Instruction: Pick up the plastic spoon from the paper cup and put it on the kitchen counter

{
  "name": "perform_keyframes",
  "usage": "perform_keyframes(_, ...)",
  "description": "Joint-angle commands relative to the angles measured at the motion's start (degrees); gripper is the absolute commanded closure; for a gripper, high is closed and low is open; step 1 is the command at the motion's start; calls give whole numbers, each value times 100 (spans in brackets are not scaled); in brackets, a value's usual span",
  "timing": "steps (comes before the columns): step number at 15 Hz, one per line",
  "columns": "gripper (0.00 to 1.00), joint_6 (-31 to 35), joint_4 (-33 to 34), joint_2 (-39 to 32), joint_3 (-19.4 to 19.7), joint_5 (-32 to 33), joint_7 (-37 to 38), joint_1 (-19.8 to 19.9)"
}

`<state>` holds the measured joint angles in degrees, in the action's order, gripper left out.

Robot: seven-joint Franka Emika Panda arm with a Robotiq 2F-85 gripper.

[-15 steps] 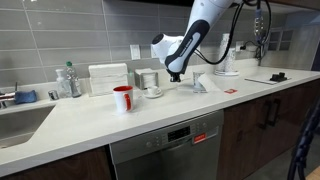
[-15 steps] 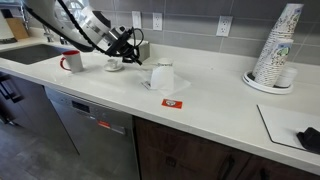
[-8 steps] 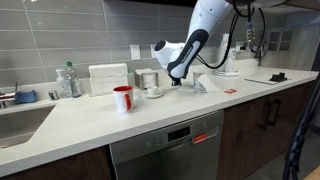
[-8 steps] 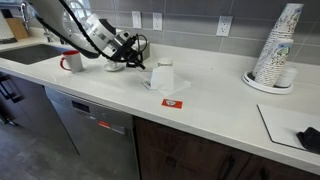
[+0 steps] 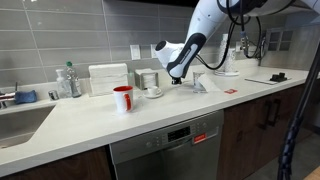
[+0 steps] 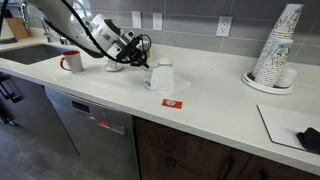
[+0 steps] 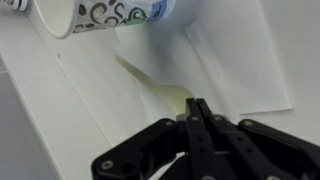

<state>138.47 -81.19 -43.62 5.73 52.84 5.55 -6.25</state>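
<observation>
My gripper (image 7: 197,103) is shut on the end of a pale plastic spoon (image 7: 150,88). The spoon reaches out ahead of the fingers, just over the white kitchen counter (image 7: 60,110). The paper cup (image 7: 100,14), white with a swirl print, is at the top of the wrist view, past the spoon's tip, on a white napkin (image 7: 240,60). In both exterior views the gripper (image 5: 177,77) (image 6: 139,48) hangs low over the counter (image 5: 100,122) (image 6: 220,100), just beside the cup (image 5: 204,83) (image 6: 160,76). The spoon is too small to make out there.
A red mug (image 5: 122,98) (image 6: 72,62) and a small cup on a saucer (image 5: 153,92) (image 6: 113,66) stand near the gripper. A red card (image 6: 173,102) lies in front of the cup. A stack of cups (image 6: 278,45) stands far along the counter, and a sink (image 5: 15,125) is at its other end.
The gripper has shifted slightly along the counter toward the paper cup and stays low. It stays shut throughout.
</observation>
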Motion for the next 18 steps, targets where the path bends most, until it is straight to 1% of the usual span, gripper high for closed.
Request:
perform_keyframes(1,99,-221,418,-314,-56,-306,-173,66)
perform_keyframes(4,99,-331,564,-400,-49,-489,-185,59)
perform_keyframes(5,94,-360,596,-402,-47,-553,-196,52)
perform_keyframes(6,71,-422,605,-382,-54,-637,-223,44)
perform_keyframes(8,68,-689,593,-267,-98,-851,-377,31)
perform_keyframes(10,54,-952,609,-162,-130,-1030,-506,12)
perform_keyframes(11,45,-1066,633,-123,-127,-1084,-555,-10)
perform_keyframes(13,32,-1527,670,5,-224,-1382,-778,-11)
perform_keyframes(14,23,-1686,678,73,-314,-1577,-954,36)
perform_keyframes(15,16,-1976,701,164,-376,-1787,-1102,50)
perform_keyframes(17,2,-2353,737,332,-516,-2253,-1497,135)
perform_keyframes(18,0,-2499,753,401,-561,-2472,-1701,172)
